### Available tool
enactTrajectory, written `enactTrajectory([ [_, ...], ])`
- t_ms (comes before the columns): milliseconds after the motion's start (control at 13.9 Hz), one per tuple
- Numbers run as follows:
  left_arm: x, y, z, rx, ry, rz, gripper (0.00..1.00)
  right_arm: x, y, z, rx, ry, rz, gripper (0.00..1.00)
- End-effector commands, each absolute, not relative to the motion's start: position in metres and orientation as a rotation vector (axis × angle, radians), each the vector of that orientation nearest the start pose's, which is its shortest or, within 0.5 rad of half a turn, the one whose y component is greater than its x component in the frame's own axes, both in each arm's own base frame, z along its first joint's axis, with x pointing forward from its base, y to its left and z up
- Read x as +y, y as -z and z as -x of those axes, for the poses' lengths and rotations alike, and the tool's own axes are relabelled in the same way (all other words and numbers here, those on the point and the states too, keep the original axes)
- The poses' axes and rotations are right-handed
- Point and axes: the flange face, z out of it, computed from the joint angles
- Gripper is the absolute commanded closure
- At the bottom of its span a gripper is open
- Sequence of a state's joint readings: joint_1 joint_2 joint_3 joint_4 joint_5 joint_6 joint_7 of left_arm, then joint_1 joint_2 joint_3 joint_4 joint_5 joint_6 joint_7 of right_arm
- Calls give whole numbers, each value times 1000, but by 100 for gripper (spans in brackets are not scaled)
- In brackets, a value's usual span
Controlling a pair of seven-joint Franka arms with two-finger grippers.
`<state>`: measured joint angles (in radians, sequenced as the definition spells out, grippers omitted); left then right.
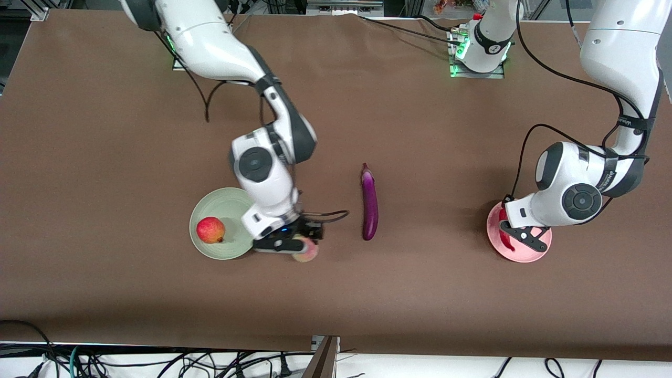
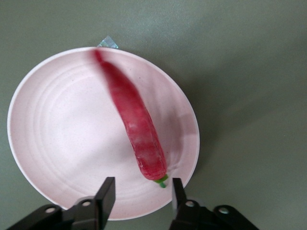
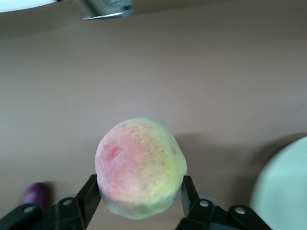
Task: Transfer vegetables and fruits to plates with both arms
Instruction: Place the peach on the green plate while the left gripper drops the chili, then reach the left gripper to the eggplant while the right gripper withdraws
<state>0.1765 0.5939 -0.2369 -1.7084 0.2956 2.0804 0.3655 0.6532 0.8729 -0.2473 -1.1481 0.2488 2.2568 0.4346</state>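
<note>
the right gripper (image 3: 139, 191) squeezes the fuzzy fruit (image 3: 140, 166) just beside the green plate (image 1: 220, 210), where the red fruit (image 1: 210, 230) sits. the left gripper (image 2: 141, 189) hangs open above the chili (image 2: 134, 127) on the pink plate (image 2: 57, 139). the eggplant (image 1: 369, 203) lies between plates.

No text, label or number can be read on anything here.

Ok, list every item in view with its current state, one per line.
Red fruit: resting on the green plate.
Peach: gripped by the right gripper, beside the green plate.
Eggplant: lying on the table, untouched.
Chili: lying on the pink plate.
Left gripper: open over the pink plate, chili released.
</note>
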Motion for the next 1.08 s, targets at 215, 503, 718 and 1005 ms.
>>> enactTrajectory([
  [215,-105,-293,-639,865,-339,2948,0,256,-299,-677,-43,97,3011,49],
  [503,-210,-304,-616,558,-303,3110,0,234,-277,-651,4,47,3023,13],
  [718,-299,-288,-594,404,-179,3163,0,226,-260,-646,24,85,3030,1],
  [1005,-341,-226,-590,311,-43,3302,0,229,-290,-646,30,75,3012,1],
])
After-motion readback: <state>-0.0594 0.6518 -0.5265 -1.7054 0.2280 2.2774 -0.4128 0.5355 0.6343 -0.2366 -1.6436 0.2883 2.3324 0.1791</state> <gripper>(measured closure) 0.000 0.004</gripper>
